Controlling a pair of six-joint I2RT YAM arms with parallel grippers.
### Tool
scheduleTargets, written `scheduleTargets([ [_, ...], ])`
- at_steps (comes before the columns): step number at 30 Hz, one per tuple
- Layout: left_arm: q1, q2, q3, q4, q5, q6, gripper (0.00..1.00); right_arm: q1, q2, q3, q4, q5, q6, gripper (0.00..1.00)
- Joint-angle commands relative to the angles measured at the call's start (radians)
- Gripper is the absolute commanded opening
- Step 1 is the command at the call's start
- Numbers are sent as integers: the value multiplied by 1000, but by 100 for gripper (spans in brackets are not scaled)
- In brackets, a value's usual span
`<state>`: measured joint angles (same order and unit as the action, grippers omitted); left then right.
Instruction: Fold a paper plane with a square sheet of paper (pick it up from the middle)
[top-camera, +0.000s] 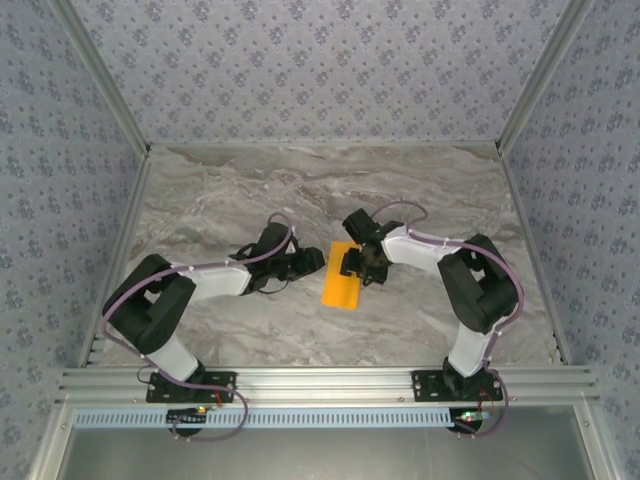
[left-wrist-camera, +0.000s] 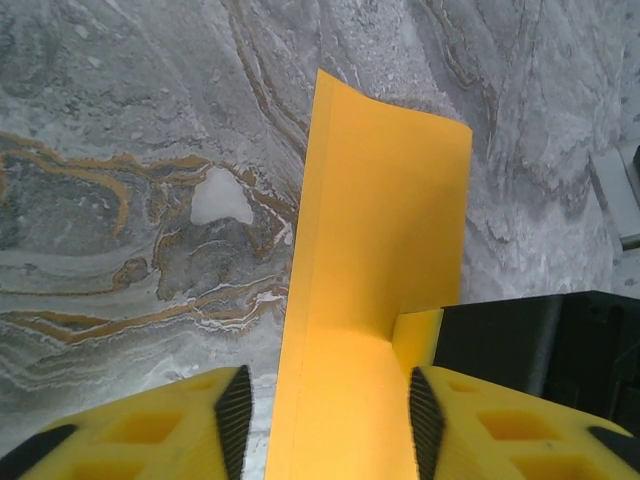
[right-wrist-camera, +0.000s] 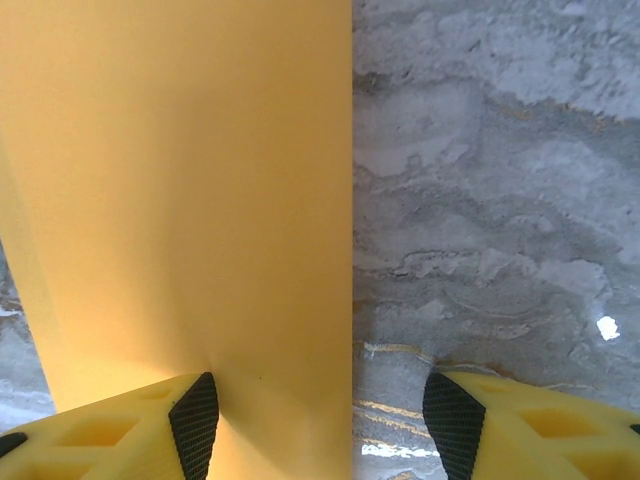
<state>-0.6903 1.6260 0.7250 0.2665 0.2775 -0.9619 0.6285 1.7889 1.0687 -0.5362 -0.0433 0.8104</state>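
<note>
The square sheet of paper (top-camera: 341, 276) is bright orange and lies folded into a narrow strip on the marble table, between both grippers. My left gripper (top-camera: 312, 262) reaches it from the left. In the left wrist view the paper (left-wrist-camera: 385, 230) runs lengthwise between the open jaws of the left gripper (left-wrist-camera: 325, 400), with a gap at the left pad (left-wrist-camera: 235, 410). My right gripper (top-camera: 352, 266) is at the strip's far right side. In the right wrist view the paper (right-wrist-camera: 180, 190) ends in a straight edge between the right gripper's (right-wrist-camera: 320, 410) open jaws, and the left pad (right-wrist-camera: 195, 420) rests against it.
The grey marble tabletop (top-camera: 300, 190) is walled by patterned panels at the back and sides. A metal rail (top-camera: 320, 380) runs along the near edge. The right gripper's black body (left-wrist-camera: 530, 340) sits close beside the left gripper's right finger.
</note>
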Motion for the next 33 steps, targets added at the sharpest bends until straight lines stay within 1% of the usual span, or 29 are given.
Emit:
scheduleTargets([
  [1, -1, 29, 29, 38, 39, 15, 40, 20, 126, -45, -41, 14, 62, 65],
  [4, 5, 60, 40, 52, 96, 11, 32, 23, 145, -36, -38, 14, 78, 66],
  [8, 6, 97, 66, 51, 150, 17, 23, 22, 146, -35, -40, 19, 87, 68],
  [12, 6, 130, 93, 27, 174, 21, 14, 23, 142, -36, -39, 17, 75, 69],
  [17, 5, 174, 127, 8, 204, 25, 7, 24, 144, -38, -25, -1, 28, 69],
  [24, 5, 201, 149, -15, 198, 25, 2, 27, 157, -37, -19, -12, -1, 70],
  [29, 6, 203, 151, -24, 188, 25, 1, 37, 177, -15, -28, -9, -25, 70],
  [33, 6, 188, 147, -45, 156, 29, 1, 38, 188, -13, -24, -16, -18, 70],
])
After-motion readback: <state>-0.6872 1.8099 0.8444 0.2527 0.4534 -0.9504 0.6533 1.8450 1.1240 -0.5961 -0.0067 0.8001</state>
